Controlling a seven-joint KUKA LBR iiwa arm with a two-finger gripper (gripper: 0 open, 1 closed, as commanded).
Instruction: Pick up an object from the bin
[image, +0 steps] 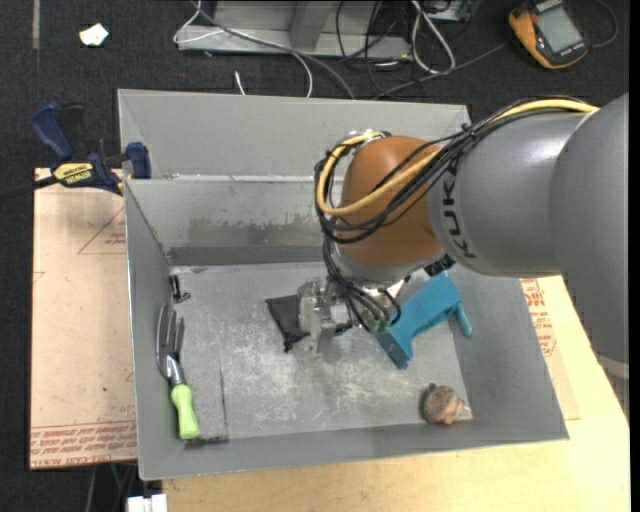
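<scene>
**A:** The hand (322, 322) is down at the floor of the bin (300, 400), near the middle. A black angular scrap (285, 318) sits right against it on the view's left.

**B:** Apart or together, can you call it?

**A:** I cannot tell. The orange cover (385, 205) and the cables (333, 185) crowd over it. I also can't say whether the scrap is inside the grip or merely beside it.

**B:** So what's the risk?

**A:** If the scrap is caught only at an edge, I reckon a lift leaves it behind or drops it partway. It looks thin and flat, the sort of thing that slides out. There's also the blue plastic bracket (425, 315), just beside the hand on the other side, under the wrist. A sideways shift could shove it.

**B:** Head count?

**A:** One black scrap and one blue bracket. One brownish round lump (442, 403) at the view's lower right. One green-handled tool (178, 385) along the left wall, and one small dark bit (179, 291) just above it. That's five things, spread out, no heap.
</scene>
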